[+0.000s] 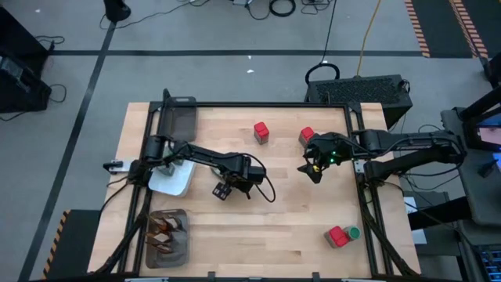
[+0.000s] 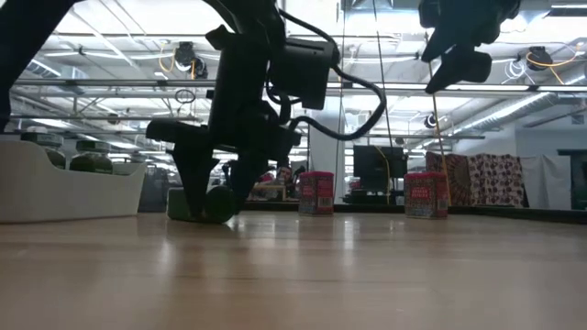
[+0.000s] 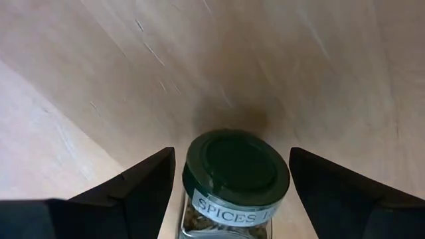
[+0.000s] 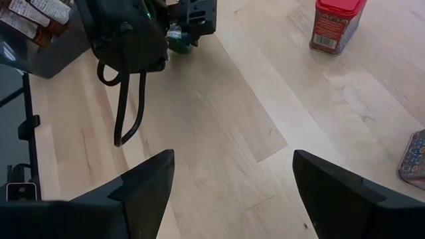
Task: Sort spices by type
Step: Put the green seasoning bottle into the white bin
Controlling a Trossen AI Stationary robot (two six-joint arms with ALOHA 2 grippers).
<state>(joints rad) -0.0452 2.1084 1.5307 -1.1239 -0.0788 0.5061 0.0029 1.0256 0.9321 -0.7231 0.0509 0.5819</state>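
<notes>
Two arms over one wooden bench, sorting partly done. Left arm reaches to mid-bench; its left pincer is down at the surface with fingers apart, straddling a green-lidded jar that lies on its side between them. No contact visible on either side, so likely a grasp about to close, not a hold. The low view shows the jar sitting on the bench under the pincer, not lifted.

Right arm hangs above the bench, well off to the left pincer's right. The right pincer is raised, fingers spread, nothing between them; probably waiting or lining up on the red boxes near it.

Containers all sit on the left arm's side, behind the left pincer: one empty-looking grey mesh tray, one white dish, one grey tray of brown bottles. Probably one bin per type, kept within left-arm reach. The low view hints at green-lidded jars already in the dish, so this jar probably goes there.

Counts:
- red boxes: three loose; one beyond the left pincer, one just beside the right pincer, one well apart near the right front corner
- jars: one in the pincer gap, one touching the corner red box; those in the dish cannot be counted
- brown bottles: several, all in the tray, number unclear
</notes>
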